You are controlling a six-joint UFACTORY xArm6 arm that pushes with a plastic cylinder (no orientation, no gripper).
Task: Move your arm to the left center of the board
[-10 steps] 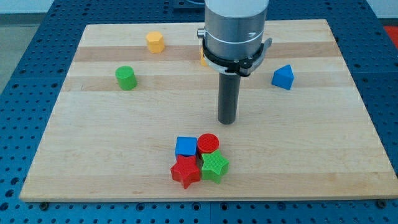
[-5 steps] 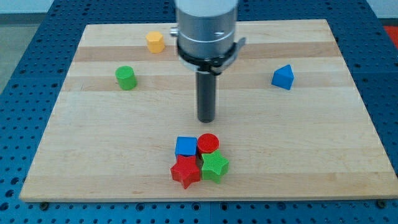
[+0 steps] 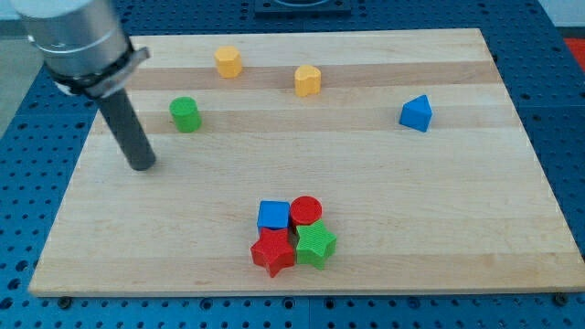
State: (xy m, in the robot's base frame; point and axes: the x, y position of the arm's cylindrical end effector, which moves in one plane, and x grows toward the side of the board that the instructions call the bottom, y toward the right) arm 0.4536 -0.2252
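My tip (image 3: 142, 165) rests on the wooden board (image 3: 411, 201) near its left edge, about halfway between top and bottom. It touches no block. The green cylinder (image 3: 185, 114) stands a little above and to the right of the tip. The rod leans up to the silver arm body at the view's top left.
Two yellow blocks (image 3: 228, 61) (image 3: 308, 79) stand near the top. A blue triangular block (image 3: 416, 112) is at the right. A cluster at the bottom centre holds a blue cube (image 3: 273, 215), a red cylinder (image 3: 306, 210), a red star (image 3: 273, 251) and a green star (image 3: 316, 244).
My tip has slid from the board's centre far to the left, to the left-centre edge. A second yellow block, hidden behind the arm before, now shows. No block has moved.
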